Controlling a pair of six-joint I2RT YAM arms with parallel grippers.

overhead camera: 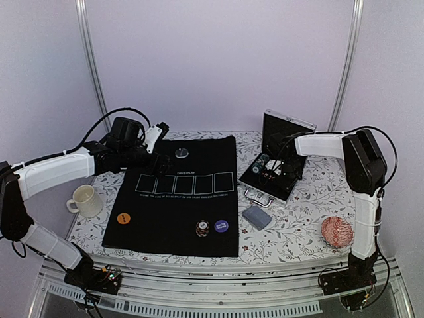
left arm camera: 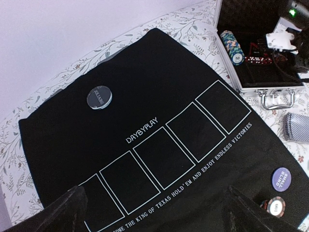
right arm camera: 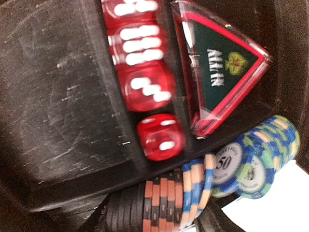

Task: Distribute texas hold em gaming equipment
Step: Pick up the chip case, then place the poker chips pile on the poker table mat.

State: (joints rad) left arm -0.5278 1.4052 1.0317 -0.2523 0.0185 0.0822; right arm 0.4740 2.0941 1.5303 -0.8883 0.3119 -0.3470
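On the black mat (overhead camera: 173, 199) lie a silver button (overhead camera: 181, 153), an orange button (overhead camera: 124, 218), a purple button (overhead camera: 221, 226) and a small chip stack (overhead camera: 203, 228). A blue-grey card deck (overhead camera: 257, 217) lies right of the mat. My left gripper (overhead camera: 159, 163) hovers open over the mat's far left, nothing between its fingers (left arm camera: 65, 212). My right gripper (overhead camera: 274, 173) reaches into the open case (overhead camera: 255, 179). Its dark fingertips (right arm camera: 215, 223) flank a row of black, orange and blue poker chips (right arm camera: 169, 200); whether they press on it is unclear.
A cream mug (overhead camera: 85, 200) stands left of the mat, a red patterned disc (overhead camera: 336, 232) at the front right. The case lid (overhead camera: 285, 132) stands upright. Inside the case are red dice (right arm camera: 159, 137), a triangular plaque (right arm camera: 219, 67) and blue 50 chips (right arm camera: 256, 162).
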